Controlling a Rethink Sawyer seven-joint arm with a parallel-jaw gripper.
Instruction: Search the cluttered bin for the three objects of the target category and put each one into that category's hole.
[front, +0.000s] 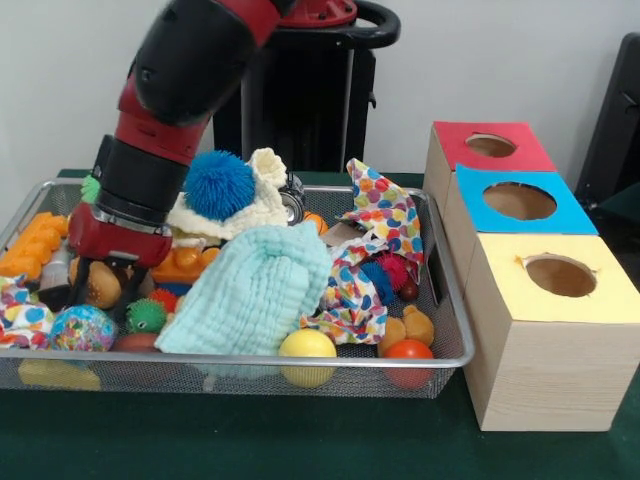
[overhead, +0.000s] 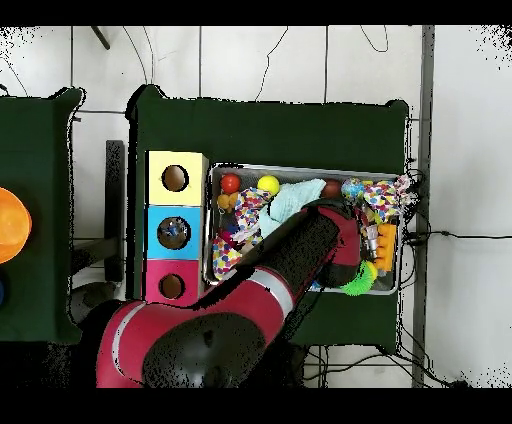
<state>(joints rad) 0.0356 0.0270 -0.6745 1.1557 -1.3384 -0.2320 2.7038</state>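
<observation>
The wire mesh bin (front: 452, 300) is full of toys and cloths; it also shows in the overhead view (overhead: 300, 168). My gripper (front: 100, 285) is down in the bin's left part in the front view, among the clutter and against a brown round toy (front: 103, 288). It is open. In the overhead view my arm (overhead: 310, 250) covers it. No crushed clear bottle with a blue label shows plainly. A pale clear thing (front: 55, 268) lies just left of the gripper in the front view, and I cannot tell what it is.
Three wooden boxes with round holes stand beside the bin: red (front: 490, 145), blue (front: 519, 200), yellow (front: 560, 275). In the bin lie a mint cloth (front: 255, 290), a blue fuzzy ball (front: 218, 185), a cream knitted hat (front: 262, 205), a dotted cloth (front: 380, 215) and several balls.
</observation>
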